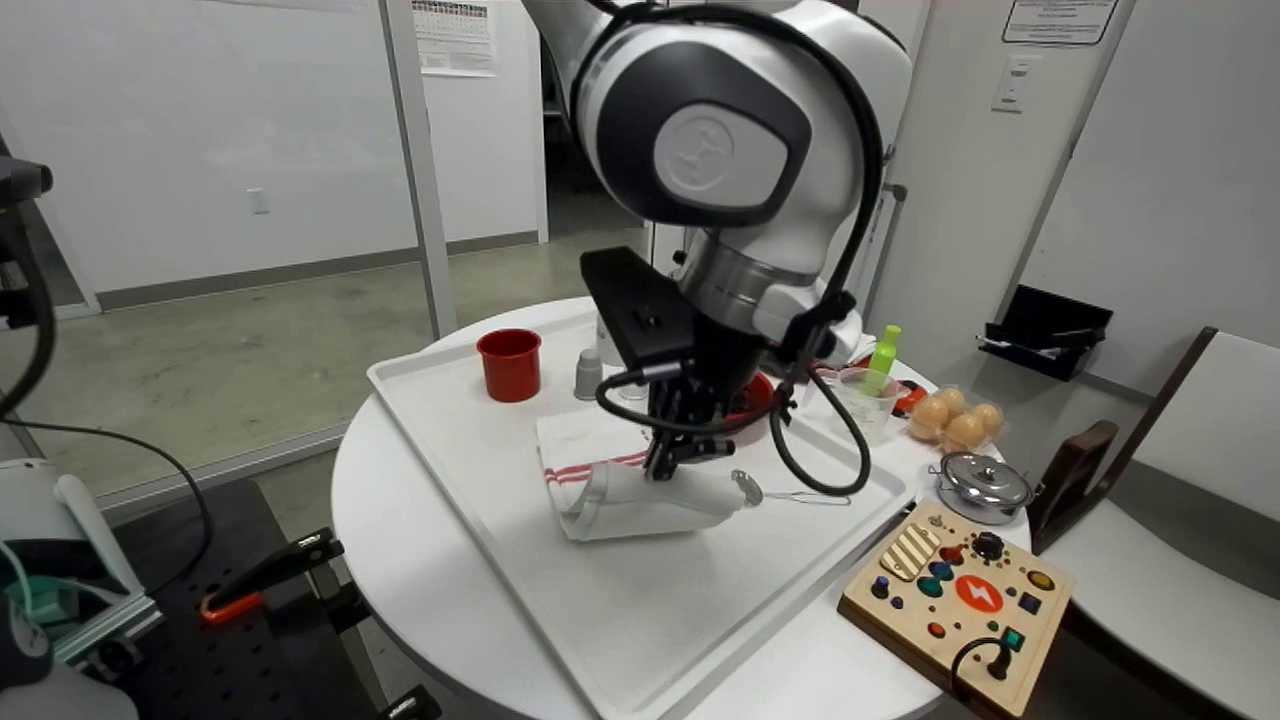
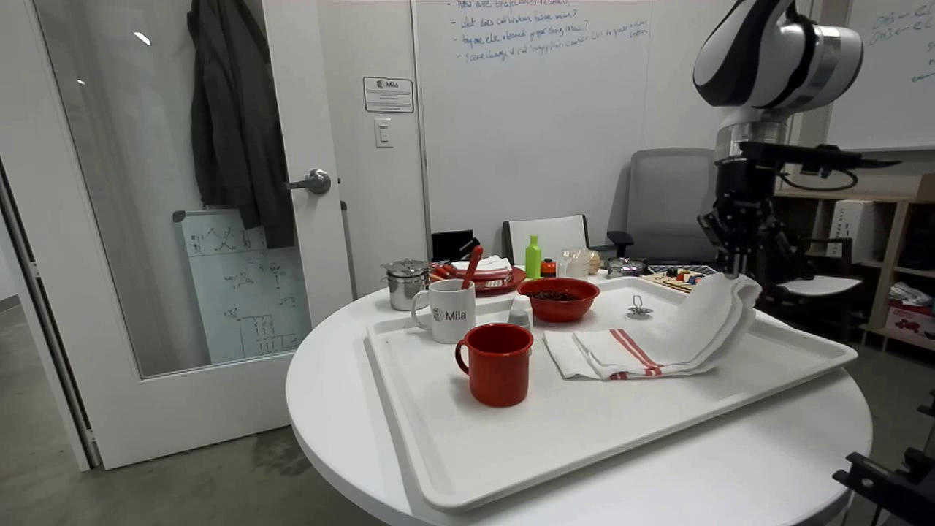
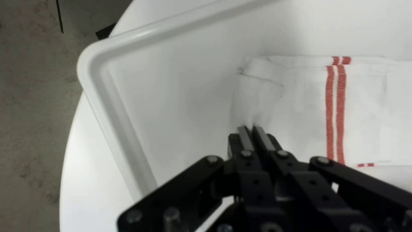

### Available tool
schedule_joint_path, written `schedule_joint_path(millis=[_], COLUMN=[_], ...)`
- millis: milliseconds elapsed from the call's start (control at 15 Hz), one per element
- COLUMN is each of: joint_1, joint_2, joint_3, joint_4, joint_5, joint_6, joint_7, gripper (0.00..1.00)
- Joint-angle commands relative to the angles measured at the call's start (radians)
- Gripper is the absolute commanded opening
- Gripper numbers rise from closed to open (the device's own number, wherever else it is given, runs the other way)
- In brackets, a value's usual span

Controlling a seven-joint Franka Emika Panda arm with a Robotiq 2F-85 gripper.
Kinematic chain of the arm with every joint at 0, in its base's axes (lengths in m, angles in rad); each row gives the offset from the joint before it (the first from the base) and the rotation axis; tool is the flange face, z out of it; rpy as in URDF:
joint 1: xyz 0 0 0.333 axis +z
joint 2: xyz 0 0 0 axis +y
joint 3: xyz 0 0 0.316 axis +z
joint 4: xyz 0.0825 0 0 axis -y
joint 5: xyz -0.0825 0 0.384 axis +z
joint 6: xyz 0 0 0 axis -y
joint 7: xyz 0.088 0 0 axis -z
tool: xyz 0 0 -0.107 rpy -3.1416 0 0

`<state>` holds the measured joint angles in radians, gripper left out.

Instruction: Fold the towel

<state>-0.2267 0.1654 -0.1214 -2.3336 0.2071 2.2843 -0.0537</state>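
Left to right in an exterior view: a white mug (image 2: 451, 307), a red mug (image 2: 499, 365) and a grey shaker (image 2: 520, 315) stand upright towards the left end of the white tray (image 2: 540, 438), with a red bowl (image 2: 562, 310) near the shaker; this grouping presumably leaves working room for folding. A metal utensil (image 2: 639, 311) lies farther right. The towel (image 2: 679, 332) rests on the tray in layers, near the utensil, its striped end flat and its right-hand end standing upward. The gripper (image 2: 735, 267) points down over that end; in the wrist view its fingers (image 3: 245, 138) stand close together, with the towel's edge pinched between them. Holding the edge high probably serves to carry the upper layers over towards the red stripes (image 3: 340, 109), while the weight of the flat part should keep the remainder in place.

Lettering, in the same order: a leaning whiteboard (image 2: 237, 292) bears diagrams too small to read; a wall sign (image 2: 388, 95) is headed "Mila", its finer print illegible; the white mug carries the same name beside a round emblem; the large whiteboard (image 2: 540, 146) shows handwritten lines, among which "What does calibration" can be made out
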Motion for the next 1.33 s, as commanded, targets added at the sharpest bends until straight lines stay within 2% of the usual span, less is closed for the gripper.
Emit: schedule_joint_path(millis=[0,667,1267], joint_1=[0.069,0.211,0.243], joint_2=[0.033,0.243,0.312], joint_3=[0.016,0.097,0.118], joint_4=[0.097,0.353,0.474], joint_5=[-0.027,-0.052,-0.073], joint_6=[-0.043,-0.172,-0.336], joint_7=[0.111,0.225,0.191], gripper=[0.08,0.08,0.08])
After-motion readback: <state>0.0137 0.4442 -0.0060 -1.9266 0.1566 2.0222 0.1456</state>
